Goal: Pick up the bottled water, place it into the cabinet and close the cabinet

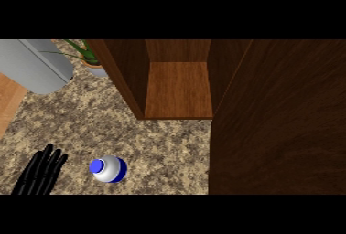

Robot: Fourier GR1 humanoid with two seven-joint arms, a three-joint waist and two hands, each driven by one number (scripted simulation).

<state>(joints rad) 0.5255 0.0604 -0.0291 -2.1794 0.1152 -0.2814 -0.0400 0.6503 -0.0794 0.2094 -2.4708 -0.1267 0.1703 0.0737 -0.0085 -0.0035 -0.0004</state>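
Bottle (108,169) stood upright on the counter (162,137), blue cap up, in front of the open cabinet (179,89) and a bit to its left. Step in hand, by my read: the pick-up, not yet begun. My left hand (40,171) rested just beside the bottle on its left, not touching, fingers straight, holding nothing. Right hand wasn't visible. Next move probably called for a hand curling round the bottle's side. Door (277,119) stood wide open at right.
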